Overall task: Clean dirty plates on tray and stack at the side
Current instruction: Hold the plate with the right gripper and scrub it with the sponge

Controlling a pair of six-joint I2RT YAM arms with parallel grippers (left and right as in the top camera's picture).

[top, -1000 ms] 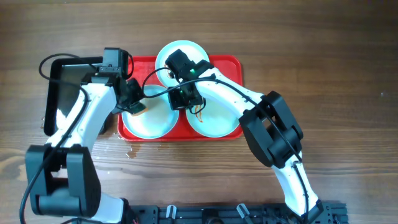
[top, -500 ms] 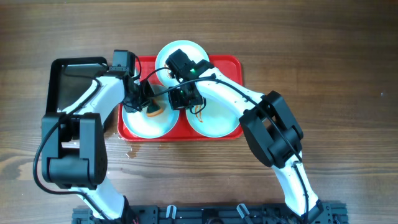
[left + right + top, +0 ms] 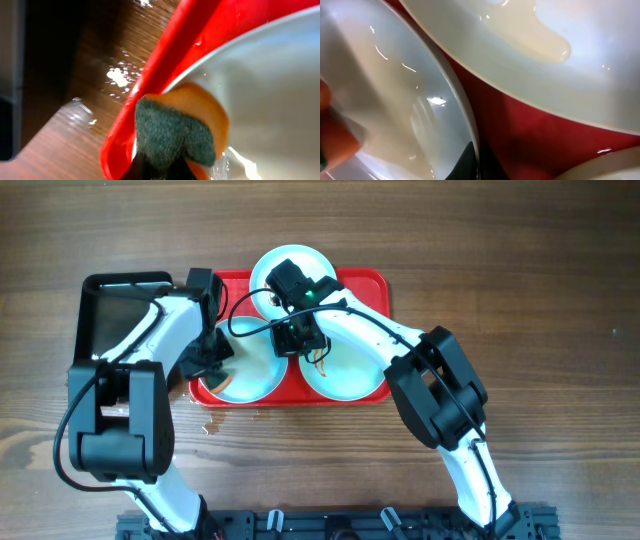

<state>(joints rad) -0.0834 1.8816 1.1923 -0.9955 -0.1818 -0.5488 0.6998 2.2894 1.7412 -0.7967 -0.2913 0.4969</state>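
Note:
A red tray [image 3: 372, 284] holds three pale plates: one at the back [image 3: 262, 270], one at the front left [image 3: 250, 377] and one at the front right [image 3: 345, 380]. My left gripper [image 3: 211, 363] [image 3: 160, 169] is shut on an orange sponge with a green scouring face [image 3: 172, 131]. The sponge presses on the front left plate's [image 3: 270, 85] wet left rim, beside the tray's lip [image 3: 165, 55]. My right gripper [image 3: 294, 340] [image 3: 477, 162] is shut on the same plate's [image 3: 395, 90] right rim. The back plate [image 3: 530, 45] lies just beyond it.
A black metal pan [image 3: 95, 320] stands on the wooden table left of the tray, close to my left arm. Water drops [image 3: 213, 426] [image 3: 118, 77] lie on the wood by the tray's front left corner.
My left gripper swept the sponge right to the middle of the front left plate, then back to its left rim. The right gripper has kept its hold on the rim.

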